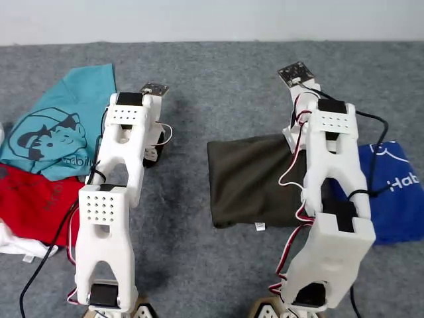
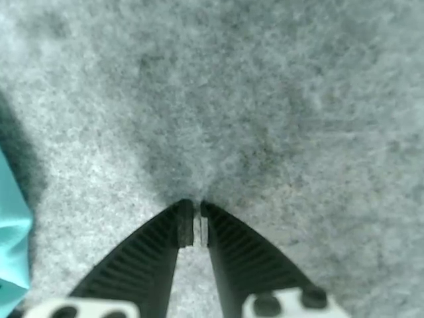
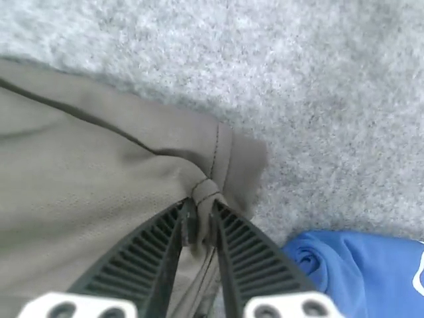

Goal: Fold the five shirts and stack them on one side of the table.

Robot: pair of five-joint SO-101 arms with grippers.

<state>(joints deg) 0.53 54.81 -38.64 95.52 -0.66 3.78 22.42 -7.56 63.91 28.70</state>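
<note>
Right wrist view: a corner of the dark olive folded fabric shirt [image 3: 99, 172] is pinched by the right gripper [image 3: 201, 215], its bulk spread toward the left gripper [image 2: 194, 215], pressed together empty, well apart from it.

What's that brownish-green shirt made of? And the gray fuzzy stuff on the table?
The olive shirt looks like matte knit fabric, probably cotton: it has a fine texture and a stitched hem, and it bunches where the right end effector pinches it. The table cover looks like gray felt or carpet, fuzzy and speckled.
</note>
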